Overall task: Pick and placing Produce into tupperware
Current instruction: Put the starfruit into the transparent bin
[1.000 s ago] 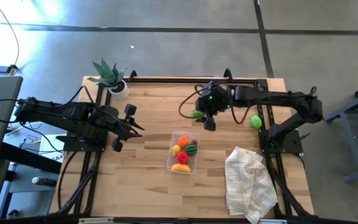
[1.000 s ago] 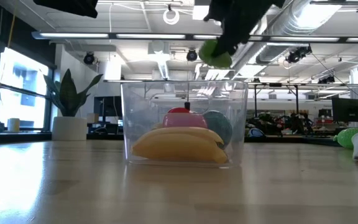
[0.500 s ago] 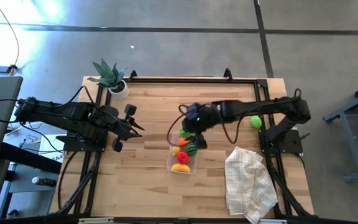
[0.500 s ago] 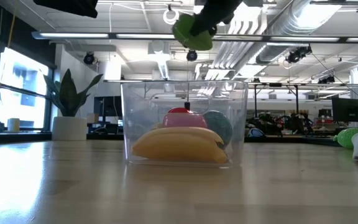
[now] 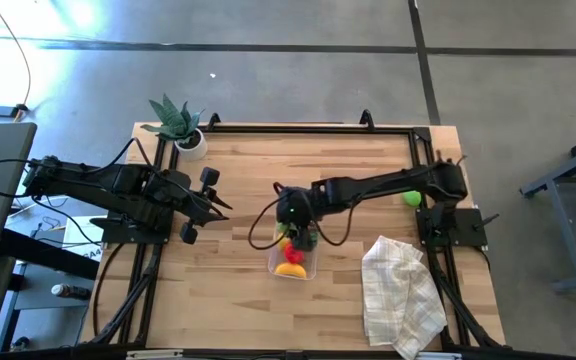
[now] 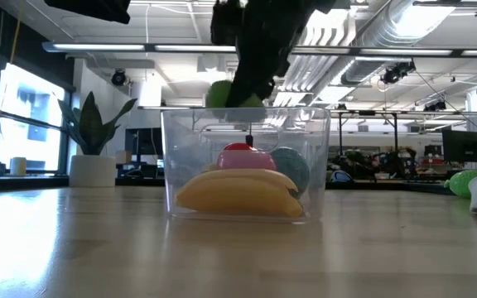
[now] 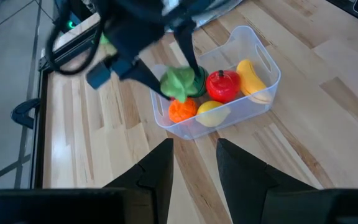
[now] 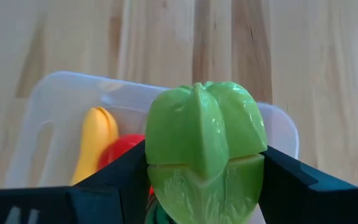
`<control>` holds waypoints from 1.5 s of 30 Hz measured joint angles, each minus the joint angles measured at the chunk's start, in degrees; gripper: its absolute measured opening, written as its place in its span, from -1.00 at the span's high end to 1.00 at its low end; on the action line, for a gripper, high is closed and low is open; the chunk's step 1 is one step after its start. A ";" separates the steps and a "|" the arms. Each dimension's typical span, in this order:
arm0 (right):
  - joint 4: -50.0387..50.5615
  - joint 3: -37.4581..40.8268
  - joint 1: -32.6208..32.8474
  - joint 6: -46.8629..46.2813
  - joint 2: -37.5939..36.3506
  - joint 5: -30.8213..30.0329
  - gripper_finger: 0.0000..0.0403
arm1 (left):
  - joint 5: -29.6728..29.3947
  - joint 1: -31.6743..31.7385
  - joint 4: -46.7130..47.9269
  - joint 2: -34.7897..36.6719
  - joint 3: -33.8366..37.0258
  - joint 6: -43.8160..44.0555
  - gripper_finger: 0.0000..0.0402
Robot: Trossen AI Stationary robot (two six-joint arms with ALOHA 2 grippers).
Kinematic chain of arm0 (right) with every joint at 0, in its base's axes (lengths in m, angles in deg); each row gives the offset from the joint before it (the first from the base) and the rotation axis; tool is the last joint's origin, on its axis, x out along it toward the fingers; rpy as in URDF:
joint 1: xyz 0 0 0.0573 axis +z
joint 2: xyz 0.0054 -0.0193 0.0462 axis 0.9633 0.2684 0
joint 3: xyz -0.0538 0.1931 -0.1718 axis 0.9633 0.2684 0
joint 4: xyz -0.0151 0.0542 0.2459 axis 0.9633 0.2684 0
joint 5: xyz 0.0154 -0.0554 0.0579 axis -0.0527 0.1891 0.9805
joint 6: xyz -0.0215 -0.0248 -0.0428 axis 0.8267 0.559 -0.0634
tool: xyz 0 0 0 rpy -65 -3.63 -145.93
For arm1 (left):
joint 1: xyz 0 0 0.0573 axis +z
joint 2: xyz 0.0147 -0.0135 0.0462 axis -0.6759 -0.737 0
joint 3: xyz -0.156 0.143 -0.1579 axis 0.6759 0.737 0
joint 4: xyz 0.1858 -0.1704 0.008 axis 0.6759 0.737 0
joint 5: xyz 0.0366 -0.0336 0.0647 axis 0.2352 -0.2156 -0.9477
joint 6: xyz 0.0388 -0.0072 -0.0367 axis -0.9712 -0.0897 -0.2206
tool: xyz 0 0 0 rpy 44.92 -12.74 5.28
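Observation:
The clear tupperware [image 5: 311, 268] stands mid-table and holds a yellow banana [image 5: 290, 268], a red piece [image 7: 222, 84], an orange [image 7: 181, 110], a lemon [image 7: 209, 112] and a dark green piece. My right gripper [image 5: 293, 213] is over the tub's far end, shut on a light-green ribbed vegetable [image 8: 204, 143]. In the low view the vegetable [image 6: 222, 93] is at the tub's rim. My left gripper [image 5: 208, 205] is open and empty, left of the tub. Another green piece [image 5: 411, 196] lies on the table's right side. My right gripper pinches the light-green vegetable between its two fingers [image 8: 114, 180], one on each opposite side [image 8: 157, 162]. The fingers come from above, slanting from the table's right. The vegetable is lifted clear, over the tub's far end, its underside about level with the rim.
A white checked cloth [image 5: 403, 290] lies crumpled at the near right. A spiky potted plant [image 5: 180, 125] stands at the far left corner. Bare wood lies near and left of the tub.
My right gripper has carried the green vegetable from the table's far side toward the left and near edges, over the tub. It has come down until the vegetable is at the tub's rim. The gripper has stayed shut on it.

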 joint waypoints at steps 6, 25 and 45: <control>0.60 0.00 -0.30 -2.51 1.82 0.21 -0.07 | 0.00 0.00 0.00 0.01 0.00 -0.01 0.45; 1.41 0.07 -0.33 -0.54 5.37 -1.07 -0.07 | 0.00 -0.01 0.02 -0.01 0.01 -0.01 0.45; 1.40 0.07 -0.68 -0.11 6.38 -1.16 -0.07 | 0.00 -0.02 0.02 -0.01 0.01 -0.01 0.45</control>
